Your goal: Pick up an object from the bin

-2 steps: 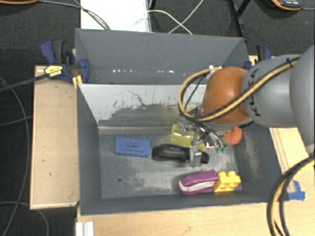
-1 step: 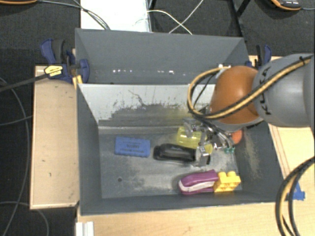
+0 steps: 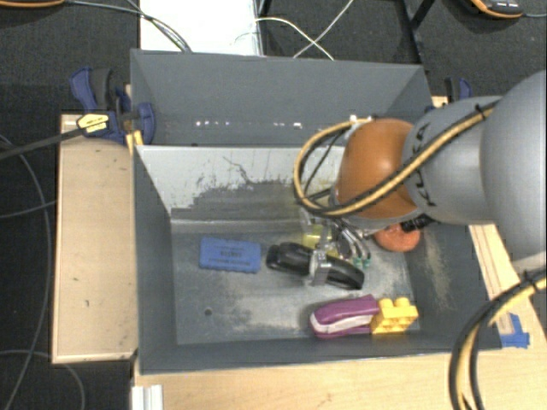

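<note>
The thick grey arm (image 3: 504,169) is nearest the camera. It comes in from the view's right and ends in a rounded orange cover (image 3: 376,165), with black and yellow cables (image 3: 298,171) looped beside it. Below the cover the gripper (image 3: 327,263) is down at the floor of the grey metal bin (image 3: 222,310), near the floor's middle.

The gripper sits right on a long black object with a glossy rounded body (image 3: 289,258). This object lies flat and runs out from under the gripper on both sides across the view. The view does not show whether the gripper is apart, together or clamped on it, because the cover and wrist hide that part.

A flat blue rectangular block (image 3: 229,255) lies by itself further off to the view's left of the gripper, past the black object's end. On the camera's side of the gripper lies a purple and white oval-bodied object (image 3: 344,316). A yellow plastic toy brick (image 3: 395,314) touches its right end. To the view's right of the gripper, partly under the arm, rests a small orange-red round thing (image 3: 398,240).
</note>
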### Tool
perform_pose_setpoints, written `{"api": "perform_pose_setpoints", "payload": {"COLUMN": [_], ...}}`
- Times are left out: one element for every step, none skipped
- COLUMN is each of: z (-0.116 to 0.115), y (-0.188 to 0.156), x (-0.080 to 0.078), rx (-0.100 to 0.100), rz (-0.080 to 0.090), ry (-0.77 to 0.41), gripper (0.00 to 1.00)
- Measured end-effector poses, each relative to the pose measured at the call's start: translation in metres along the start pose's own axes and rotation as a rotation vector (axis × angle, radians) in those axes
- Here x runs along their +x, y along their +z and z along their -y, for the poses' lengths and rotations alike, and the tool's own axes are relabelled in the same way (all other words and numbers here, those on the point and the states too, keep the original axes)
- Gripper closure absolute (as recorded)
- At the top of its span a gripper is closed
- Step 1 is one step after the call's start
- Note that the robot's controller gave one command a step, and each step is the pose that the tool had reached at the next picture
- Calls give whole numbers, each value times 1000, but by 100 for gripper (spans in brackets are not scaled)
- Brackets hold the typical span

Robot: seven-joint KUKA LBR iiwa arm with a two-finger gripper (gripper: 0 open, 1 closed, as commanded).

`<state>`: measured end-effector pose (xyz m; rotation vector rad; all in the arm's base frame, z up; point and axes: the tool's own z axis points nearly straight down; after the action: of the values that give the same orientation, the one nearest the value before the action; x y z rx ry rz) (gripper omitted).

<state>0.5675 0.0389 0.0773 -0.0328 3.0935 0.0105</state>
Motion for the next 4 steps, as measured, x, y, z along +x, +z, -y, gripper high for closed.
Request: {"api": "perform_pose_setpoints", "payload": {"z": [18, 31, 31, 31], "y": [-2, 5, 5, -2], "x": [2, 16, 16, 18], "rx": [-2, -2, -2, -2], "rz": [-4, 5, 5, -1], "ry": [-115, 32, 31, 31], "gripper": [0, 100, 100, 100]}}
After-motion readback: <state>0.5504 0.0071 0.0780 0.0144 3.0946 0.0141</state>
